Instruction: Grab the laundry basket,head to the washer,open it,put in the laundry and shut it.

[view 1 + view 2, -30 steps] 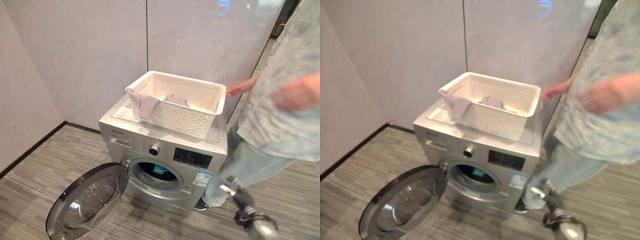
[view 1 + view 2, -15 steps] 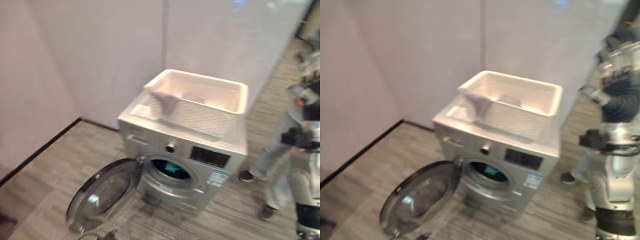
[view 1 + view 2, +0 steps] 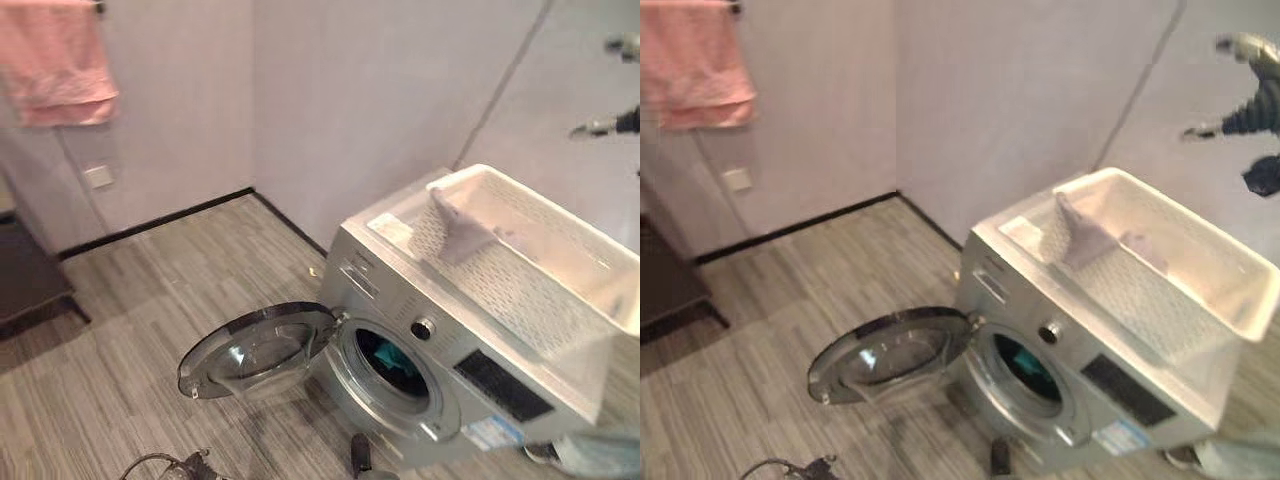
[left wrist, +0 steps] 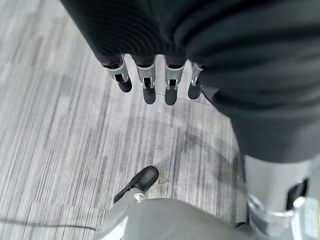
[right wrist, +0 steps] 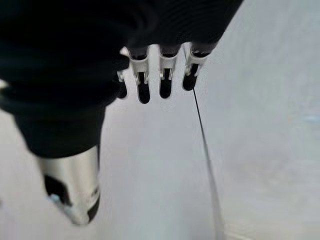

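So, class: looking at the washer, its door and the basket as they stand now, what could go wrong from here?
1. The washer door hangs wide open and low over the floor; the robot could knock it while stepping close.
2. The laundry basket sits on top of the washer with a cloth draped over its rim; that cloth could slip off when lifted.
3. Both hands, left and right, are open and hold nothing, so the laundry may never get loaded.
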You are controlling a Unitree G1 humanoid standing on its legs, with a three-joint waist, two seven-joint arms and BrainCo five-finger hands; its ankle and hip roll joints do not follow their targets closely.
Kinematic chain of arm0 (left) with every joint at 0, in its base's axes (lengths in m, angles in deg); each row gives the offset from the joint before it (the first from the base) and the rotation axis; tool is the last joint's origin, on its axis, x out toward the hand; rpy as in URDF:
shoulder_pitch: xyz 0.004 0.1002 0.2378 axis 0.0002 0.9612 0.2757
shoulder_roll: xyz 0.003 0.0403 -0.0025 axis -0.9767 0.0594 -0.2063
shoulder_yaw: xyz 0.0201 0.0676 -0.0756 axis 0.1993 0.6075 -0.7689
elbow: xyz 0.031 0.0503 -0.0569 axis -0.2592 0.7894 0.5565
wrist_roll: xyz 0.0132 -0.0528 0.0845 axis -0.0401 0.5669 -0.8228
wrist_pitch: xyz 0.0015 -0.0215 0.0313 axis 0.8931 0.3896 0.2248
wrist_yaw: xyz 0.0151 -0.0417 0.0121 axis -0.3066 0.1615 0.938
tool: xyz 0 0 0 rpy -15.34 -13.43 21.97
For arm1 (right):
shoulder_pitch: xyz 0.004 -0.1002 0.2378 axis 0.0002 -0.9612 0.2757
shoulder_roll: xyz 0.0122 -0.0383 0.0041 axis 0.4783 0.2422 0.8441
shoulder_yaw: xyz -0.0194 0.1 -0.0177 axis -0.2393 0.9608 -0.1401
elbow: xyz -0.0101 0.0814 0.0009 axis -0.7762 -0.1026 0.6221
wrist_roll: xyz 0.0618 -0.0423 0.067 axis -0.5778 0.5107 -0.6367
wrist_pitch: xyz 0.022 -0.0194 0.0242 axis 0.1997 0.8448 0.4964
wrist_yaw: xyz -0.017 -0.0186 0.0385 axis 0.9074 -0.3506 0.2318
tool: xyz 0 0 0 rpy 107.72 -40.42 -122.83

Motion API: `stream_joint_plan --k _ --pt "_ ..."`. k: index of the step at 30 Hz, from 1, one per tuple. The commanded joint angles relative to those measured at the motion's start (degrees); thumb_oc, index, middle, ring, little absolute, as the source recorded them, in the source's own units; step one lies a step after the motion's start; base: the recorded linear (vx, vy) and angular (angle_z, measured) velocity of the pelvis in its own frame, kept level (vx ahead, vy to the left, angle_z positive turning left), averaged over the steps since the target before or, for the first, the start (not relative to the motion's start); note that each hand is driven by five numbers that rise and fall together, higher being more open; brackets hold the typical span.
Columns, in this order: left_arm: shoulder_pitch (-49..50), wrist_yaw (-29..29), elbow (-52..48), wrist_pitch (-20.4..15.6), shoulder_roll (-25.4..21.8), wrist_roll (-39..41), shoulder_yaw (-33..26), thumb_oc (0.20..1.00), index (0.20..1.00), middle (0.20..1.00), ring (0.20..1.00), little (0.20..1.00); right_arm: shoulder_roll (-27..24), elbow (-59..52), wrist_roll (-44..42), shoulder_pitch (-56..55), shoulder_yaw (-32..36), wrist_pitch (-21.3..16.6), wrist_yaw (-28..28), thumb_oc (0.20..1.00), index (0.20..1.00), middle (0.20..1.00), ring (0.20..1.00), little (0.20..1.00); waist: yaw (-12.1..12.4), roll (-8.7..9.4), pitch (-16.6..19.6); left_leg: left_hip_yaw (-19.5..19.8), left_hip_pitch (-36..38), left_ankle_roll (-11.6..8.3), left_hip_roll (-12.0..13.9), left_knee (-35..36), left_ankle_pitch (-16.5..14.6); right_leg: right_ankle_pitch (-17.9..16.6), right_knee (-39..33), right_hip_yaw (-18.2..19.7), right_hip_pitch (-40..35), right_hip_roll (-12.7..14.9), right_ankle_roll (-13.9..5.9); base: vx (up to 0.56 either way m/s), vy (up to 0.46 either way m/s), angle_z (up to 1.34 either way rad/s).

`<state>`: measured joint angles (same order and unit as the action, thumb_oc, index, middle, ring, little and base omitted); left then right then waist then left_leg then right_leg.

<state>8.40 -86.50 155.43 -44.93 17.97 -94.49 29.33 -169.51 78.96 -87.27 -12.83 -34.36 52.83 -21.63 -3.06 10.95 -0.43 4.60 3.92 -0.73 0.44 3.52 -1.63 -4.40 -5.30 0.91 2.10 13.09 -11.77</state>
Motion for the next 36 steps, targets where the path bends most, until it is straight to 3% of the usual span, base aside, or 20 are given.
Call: stream_joint_plan --k 1,7,11,14,19,27,36 --pt "1.8 -1.5 1.0 -0.1 1.9 1.7 -1.4 1.000 1.000 1.000 1.000 1.000 -3.6 -1.4 1.7 -7.0 6.7 1.4 -4.2 1.000 1.000 1.000 1.000 1.000 -1.7 -2.93 1.3 -2.4 4.2 -4.81 7.0 -0.8 -4.7 -0.5 6.9 -0.4 5.0 -1.4 -1.08 0.14 -0.182 0.98" --pt "2.2 -3.0 0.8 0.2 3.3 2.8 -1.4 1.000 1.000 1.000 1.000 1.000 -3.9 -2.0 0.5 -15.7 11.0 1.3 -8.2 1.000 1.000 1.000 1.000 1.000 -1.4 -3.66 2.4 -2.2 3.8 -6.52 10.1 1.4 -2.6 2.3 6.4 -2.9 3.9 -3.6 0.31 0.08 -0.141 0.17" --pt "1.9 -3.2 -0.3 -0.3 4.0 4.6 -1.0 1.000 1.000 1.000 1.000 1.000 -2.5 -2.2 -0.1 -11.8 5.0 0.9 -9.8 1.000 1.000 1.000 1.000 1.000 -0.5 -4.36 2.3 -2.8 3.0 -7.25 11.5 1.5 -1.9 3.4 5.5 -3.2 4.0 -5.1 1.05 0.04 -0.113 -0.08" --pt "1.6 -3.3 -2.3 -1.0 3.6 6.4 0.0 1.000 1.000 1.000 1.000 1.000 -1.7 -0.6 -0.4 -5.1 -3.1 0.6 -10.9 1.000 1.000 1.000 1.000 1.000 0.4 -5.02 1.4 -2.8 1.6 -7.87 12.7 1.5 -0.8 4.1 5.8 -3.7 4.9 -5.7 1.68 0.00 -0.060 -0.07" --pt "1.5 -4.2 -3.1 -1.2 3.4 5.7 1.4 1.000 1.000 1.000 1.000 1.000 -3.0 -3.3 -1.3 1.4 -10.1 -0.1 -12.5 1.000 1.000 1.000 1.000 1.000 0.1 -5.80 0.6 -3.1 0.1 -8.79 13.8 1.5 0.3 4.8 6.2 -4.6 5.6 -6.6 2.24 -0.01 -0.023 -0.01" --pt "2.5 -5.8 -3.4 -1.5 3.7 4.4 1.3 1.000 1.000 1.000 1.000 1.000 -8.4 -11.8 -6.0 2.2 -10.9 -1.8 -15.3 1.000 1.000 1.000 1.000 1.000 -0.6 -5.28 0.9 -4.1 0.0 -9.49 15.0 1.5 0.5 5.3 5.9 -4.9 5.4 -7.5 2.33 0.03 -0.020 0.01" --pt "2.3 -6.3 -5.2 -1.7 3.9 4.9 1.5 1.000 1.000 1.000 1.000 1.000 -8.5 -17.2 -5.0 -2.8 -10.5 -1.9 -17.7 1.000 1.000 1.000 1.000 1.000 -0.1 -4.52 0.0 -4.3 -0.7 -9.91 15.7 1.5 0.3 5.4 5.6 -4.9 5.6 -7.9 2.35 0.00 -0.001 0.00"
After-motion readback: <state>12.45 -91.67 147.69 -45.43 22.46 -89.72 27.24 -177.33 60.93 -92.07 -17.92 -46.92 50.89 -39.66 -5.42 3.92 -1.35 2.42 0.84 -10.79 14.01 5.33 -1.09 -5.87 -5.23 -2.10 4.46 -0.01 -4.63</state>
